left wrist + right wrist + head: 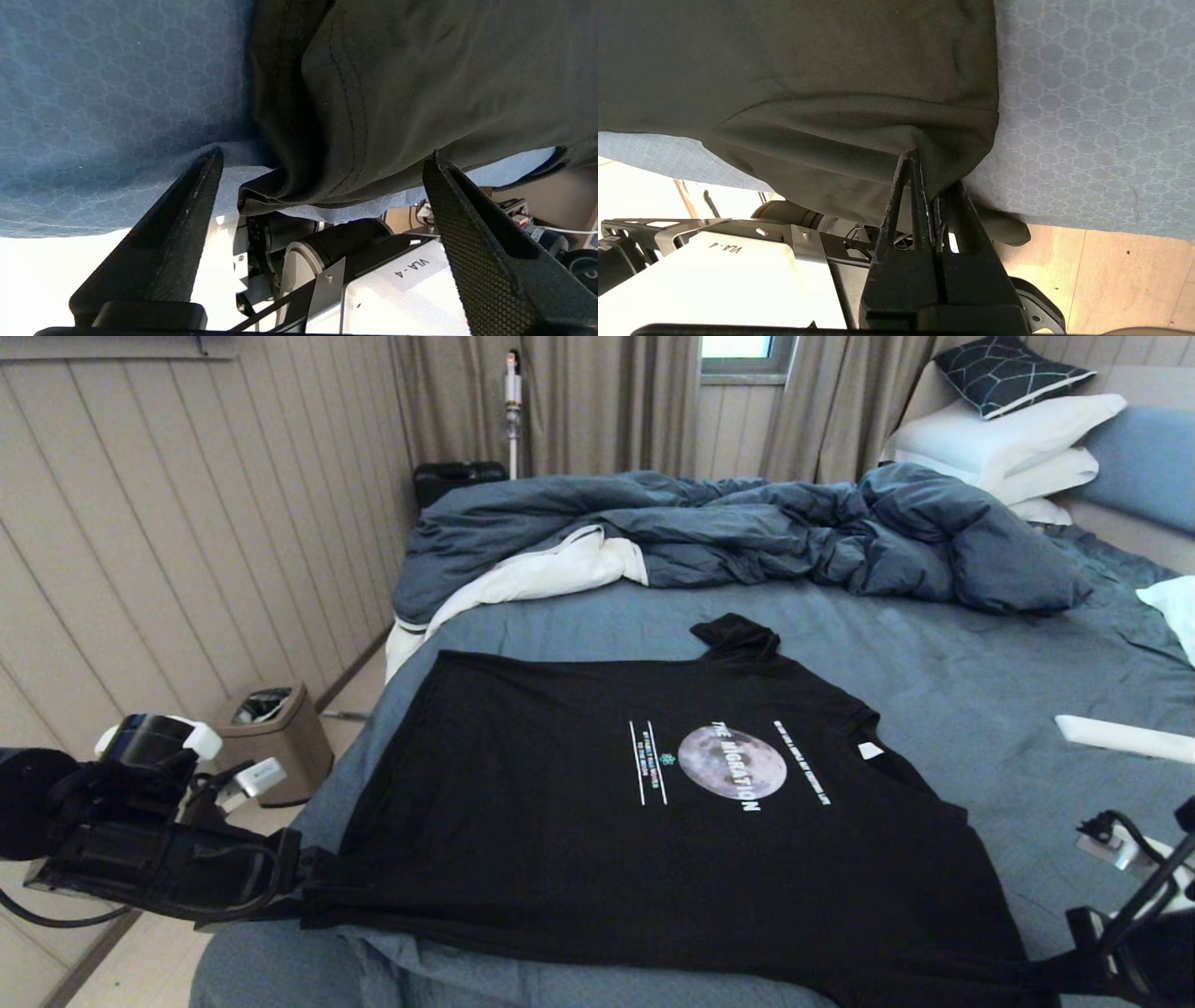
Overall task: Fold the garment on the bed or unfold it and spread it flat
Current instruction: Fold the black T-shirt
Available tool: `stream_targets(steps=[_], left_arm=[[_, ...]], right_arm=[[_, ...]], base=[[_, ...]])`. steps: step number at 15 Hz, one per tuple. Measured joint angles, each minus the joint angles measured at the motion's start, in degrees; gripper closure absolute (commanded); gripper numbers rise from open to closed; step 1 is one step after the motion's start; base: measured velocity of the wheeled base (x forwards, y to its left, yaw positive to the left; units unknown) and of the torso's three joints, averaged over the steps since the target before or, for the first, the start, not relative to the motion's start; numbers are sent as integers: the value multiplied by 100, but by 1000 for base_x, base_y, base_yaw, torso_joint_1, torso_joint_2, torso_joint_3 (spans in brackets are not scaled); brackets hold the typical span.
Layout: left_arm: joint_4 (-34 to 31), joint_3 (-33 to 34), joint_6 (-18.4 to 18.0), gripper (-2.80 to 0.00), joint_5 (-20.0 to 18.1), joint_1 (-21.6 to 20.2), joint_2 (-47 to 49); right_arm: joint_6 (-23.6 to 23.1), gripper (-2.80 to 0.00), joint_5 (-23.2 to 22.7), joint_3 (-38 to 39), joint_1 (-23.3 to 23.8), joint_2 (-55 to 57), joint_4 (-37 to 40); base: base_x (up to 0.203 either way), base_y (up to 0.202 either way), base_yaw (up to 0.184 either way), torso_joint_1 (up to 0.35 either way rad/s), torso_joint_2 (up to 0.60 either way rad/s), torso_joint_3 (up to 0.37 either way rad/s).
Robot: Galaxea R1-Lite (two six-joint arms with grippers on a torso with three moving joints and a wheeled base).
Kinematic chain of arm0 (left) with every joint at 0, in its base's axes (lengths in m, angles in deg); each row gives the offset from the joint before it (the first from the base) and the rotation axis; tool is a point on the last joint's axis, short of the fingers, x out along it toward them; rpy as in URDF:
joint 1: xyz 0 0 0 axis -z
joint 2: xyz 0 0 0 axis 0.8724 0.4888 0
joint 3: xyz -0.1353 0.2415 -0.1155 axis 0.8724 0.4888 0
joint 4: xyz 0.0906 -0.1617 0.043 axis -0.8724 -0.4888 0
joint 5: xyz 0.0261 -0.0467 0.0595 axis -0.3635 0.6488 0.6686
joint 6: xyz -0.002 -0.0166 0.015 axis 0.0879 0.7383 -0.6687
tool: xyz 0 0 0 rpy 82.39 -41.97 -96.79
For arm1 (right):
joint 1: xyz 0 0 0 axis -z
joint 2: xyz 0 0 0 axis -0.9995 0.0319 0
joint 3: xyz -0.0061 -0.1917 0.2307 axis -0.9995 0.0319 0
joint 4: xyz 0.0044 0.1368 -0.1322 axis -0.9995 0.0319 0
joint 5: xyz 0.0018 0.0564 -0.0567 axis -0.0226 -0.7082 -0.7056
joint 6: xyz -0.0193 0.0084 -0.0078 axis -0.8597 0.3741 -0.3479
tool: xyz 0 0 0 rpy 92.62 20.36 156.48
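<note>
Fingers point(472, 242) of the left gripper point(322, 158) gape; right gripper point(931, 186) pinches the flat black garment point(653, 821)

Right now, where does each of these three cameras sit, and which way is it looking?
Head view: on the robot's head, looking down across the bed at the shirt; both arms show at the lower corners.
Left wrist view: behind the open left gripper, facing the shirt's corner at the bed edge.
Right wrist view: behind the right gripper, shut on the shirt's other corner.
Shared: both wrist views show the shirt, the sheet and the robot's white base below.
</note>
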Motion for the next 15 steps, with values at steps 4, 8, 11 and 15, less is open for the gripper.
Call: stream_targets(steps=[4,8,11,15], left_arm=[[17,-39,0,0,-119,0,130],[39,-22,9,0,-206,0,113],[29,301,83,0,-409,0,-155],[-149,521,125,0,-451,0,-715]], right_arm=[[2,0,0,4,6,16,0],[0,0,0,22,9,20,7],[0,0,0,65,9,-20,16],[-33,0,-11,262,197,-131,27]], base=[[0,0,0,0,0,0],[0,0,0,0,0,0],[0,0,0,0,0,0],[0,0,0,0,0,0]])
